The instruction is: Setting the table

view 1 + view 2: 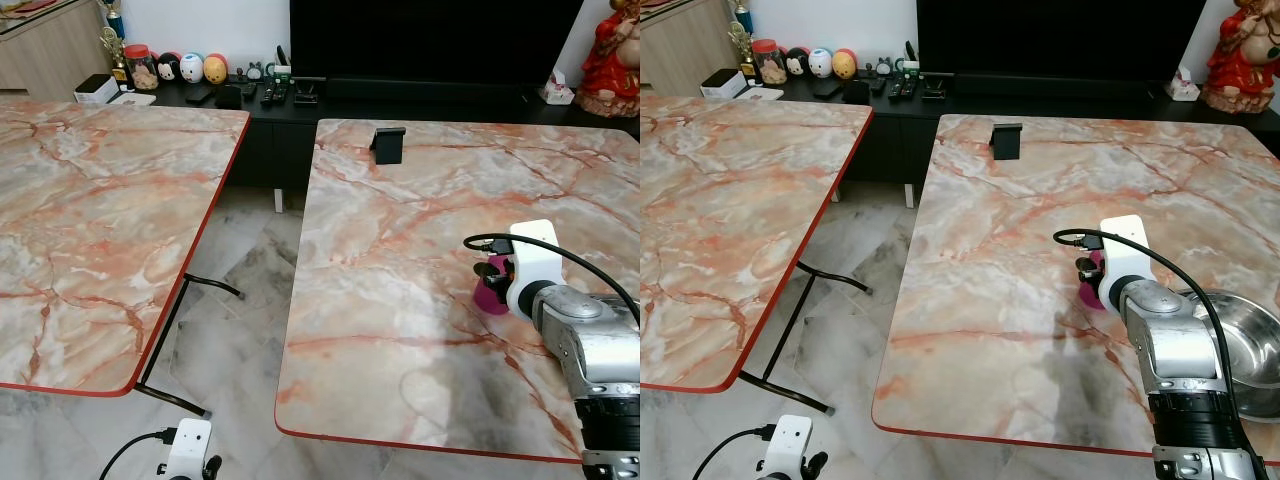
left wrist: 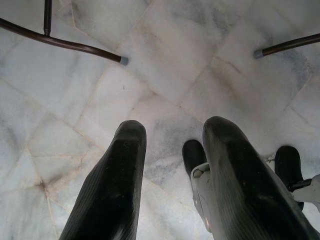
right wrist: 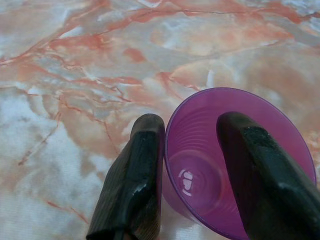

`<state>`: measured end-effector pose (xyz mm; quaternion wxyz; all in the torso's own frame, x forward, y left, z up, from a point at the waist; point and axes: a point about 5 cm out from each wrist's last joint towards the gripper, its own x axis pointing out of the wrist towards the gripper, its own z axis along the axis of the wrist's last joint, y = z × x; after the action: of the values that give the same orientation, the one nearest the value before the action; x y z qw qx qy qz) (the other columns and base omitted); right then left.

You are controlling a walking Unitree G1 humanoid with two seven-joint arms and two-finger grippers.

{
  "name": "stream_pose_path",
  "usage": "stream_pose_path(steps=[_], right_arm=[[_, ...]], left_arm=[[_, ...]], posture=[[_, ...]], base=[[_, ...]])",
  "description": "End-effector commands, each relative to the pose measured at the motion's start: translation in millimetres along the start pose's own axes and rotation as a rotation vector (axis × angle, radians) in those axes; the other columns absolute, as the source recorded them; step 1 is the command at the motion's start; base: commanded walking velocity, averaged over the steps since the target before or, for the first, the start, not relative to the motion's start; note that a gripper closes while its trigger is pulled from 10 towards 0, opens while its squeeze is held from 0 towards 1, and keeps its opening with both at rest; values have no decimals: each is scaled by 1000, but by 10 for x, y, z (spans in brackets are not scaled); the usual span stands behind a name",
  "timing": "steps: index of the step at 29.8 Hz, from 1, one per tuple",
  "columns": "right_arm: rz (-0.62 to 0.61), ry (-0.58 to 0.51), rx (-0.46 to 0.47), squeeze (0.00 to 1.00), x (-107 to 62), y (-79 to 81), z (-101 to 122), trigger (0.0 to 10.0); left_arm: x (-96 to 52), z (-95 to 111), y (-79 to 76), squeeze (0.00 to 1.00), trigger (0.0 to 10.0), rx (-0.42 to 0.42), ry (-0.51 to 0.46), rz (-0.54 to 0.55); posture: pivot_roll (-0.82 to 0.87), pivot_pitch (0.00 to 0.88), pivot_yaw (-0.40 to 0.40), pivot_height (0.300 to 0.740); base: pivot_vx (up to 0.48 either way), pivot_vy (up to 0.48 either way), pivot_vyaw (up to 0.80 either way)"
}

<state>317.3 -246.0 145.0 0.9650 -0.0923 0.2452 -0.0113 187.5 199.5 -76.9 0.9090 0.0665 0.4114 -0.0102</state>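
The right gripper (image 3: 187,165) was closed on the rim of a purple cup (image 3: 200,175): in the right wrist view one black finger sat outside the cup wall and the other inside it, with the wall pinched between them. The cup stood upright, mouth up, on the marble-patterned table (image 1: 400,330) ahead of the robot. In the head views the cup (image 1: 491,290) lay near the middle of that tabletop, partly hidden behind the white wrist housing of the right arm (image 1: 590,340).

A steel bowl (image 1: 1245,345) rested on the same table just beyond the arm, toward four o'clock, close to the near right corner. A small black stand (image 1: 387,144) stood at about twelve o'clock, near the far edge.

A second marble table (image 1: 90,230) stood at nine o'clock, apart from the first, with bare tiled floor (image 1: 240,330) between them.

The left gripper (image 2: 172,175) hung low over the floor at about seven o'clock, its two fingers parted and holding nothing. Past them lay pale tiles and the dark feet of a table frame (image 2: 65,44).

Along the wall at twelve o'clock ran a dark low cabinet (image 1: 260,110) carrying remotes, round toy figures (image 1: 192,67) and a jar.
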Motion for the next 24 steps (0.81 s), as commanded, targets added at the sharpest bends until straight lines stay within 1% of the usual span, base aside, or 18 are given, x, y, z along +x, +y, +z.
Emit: stream_pose_path(steps=[1,9,24], right_arm=[[0,3,-6,0,11,2,-10,10000],[7,10,3,0,24,9,-43,10000],[18,-28,-4,0,30,25,21,10000]], left_arm=[[-5,-35,-10,0,10000,6,20,-7],[-6,-33,-8,0,10000,7,17,-5],[-3,-18,2,0,10000,10,10,-2]], posture=[[-49,0,-15,740],[-49,0,-14,740],[-51,0,-12,740]], base=[[0,0,0],[0,0,0],[0,0,0]])
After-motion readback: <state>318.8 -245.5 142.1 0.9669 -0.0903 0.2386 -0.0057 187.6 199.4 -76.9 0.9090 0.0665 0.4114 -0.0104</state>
